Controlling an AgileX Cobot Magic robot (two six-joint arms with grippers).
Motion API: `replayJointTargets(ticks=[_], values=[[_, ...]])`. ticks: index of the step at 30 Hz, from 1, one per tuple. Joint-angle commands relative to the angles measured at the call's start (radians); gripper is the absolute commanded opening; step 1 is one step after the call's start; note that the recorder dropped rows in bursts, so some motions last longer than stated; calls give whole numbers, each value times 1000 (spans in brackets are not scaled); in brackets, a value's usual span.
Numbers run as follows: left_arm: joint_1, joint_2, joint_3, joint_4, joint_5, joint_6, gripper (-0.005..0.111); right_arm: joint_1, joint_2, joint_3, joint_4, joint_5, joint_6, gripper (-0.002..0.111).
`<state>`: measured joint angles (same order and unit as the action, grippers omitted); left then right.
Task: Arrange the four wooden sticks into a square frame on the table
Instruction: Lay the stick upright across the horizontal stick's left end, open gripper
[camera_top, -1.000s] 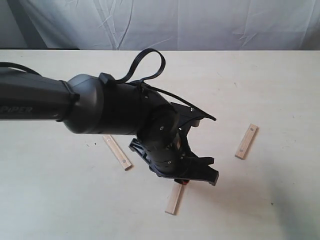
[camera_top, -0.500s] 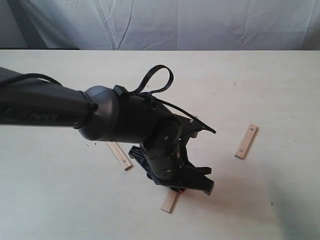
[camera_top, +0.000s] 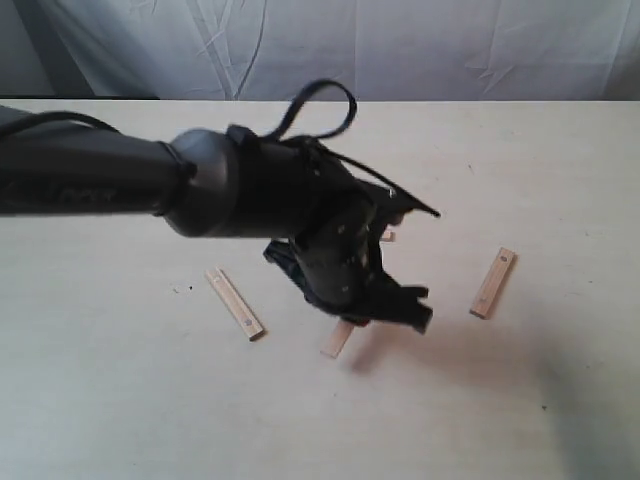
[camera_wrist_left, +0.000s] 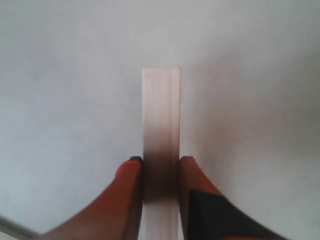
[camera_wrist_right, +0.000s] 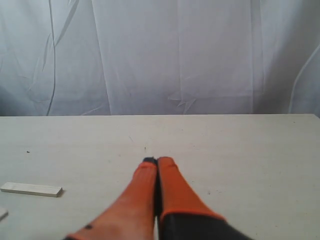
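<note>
My left gripper (camera_wrist_left: 161, 162) is shut on one wooden stick (camera_wrist_left: 161, 120), its orange fingers (camera_wrist_left: 131, 175) pressing both long edges. In the exterior view that stick (camera_top: 337, 340) pokes out from under the black left arm (camera_top: 330, 250), near the middle of the table (camera_top: 120, 400). A second stick (camera_top: 235, 303) lies to its left and a third (camera_top: 493, 283) to its right. A small end of a fourth (camera_top: 388, 237) peeks out behind the arm. My right gripper (camera_wrist_right: 157, 161) is shut on nothing, well above the table. No square frame is visible.
A white cloth backdrop (camera_top: 400, 50) hangs behind the table's far edge. In the right wrist view a stick (camera_wrist_right: 31, 189) lies flat on the table off to one side of the right gripper.
The left arm has moved toward the far side of the table, carrying the gripped stick with it. The other sticks have stayed where they were.
</note>
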<state>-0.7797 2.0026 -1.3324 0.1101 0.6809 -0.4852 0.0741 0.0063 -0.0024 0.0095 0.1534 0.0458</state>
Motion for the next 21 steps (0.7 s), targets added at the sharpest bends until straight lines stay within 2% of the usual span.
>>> replayJointTargets(ticks=[1,6,10,17,21], values=[[88,-26,-71,69,12,-62,0,-5,-6,2,2,-15,0,-1],[192,6,-78,61,-24,-75,0,-5,-6,2,2,-15,0,-1],[240,36,-78,59,-53,-87,0,-5,-6,2,2,-15,0,-1],[240,90,-78,-39,-125,-87,0,-5,-6,2,2,-13,0,-1],[240,111,-78,-33,-159,-87,0,-5,-6,2,2,-13,0,-1]])
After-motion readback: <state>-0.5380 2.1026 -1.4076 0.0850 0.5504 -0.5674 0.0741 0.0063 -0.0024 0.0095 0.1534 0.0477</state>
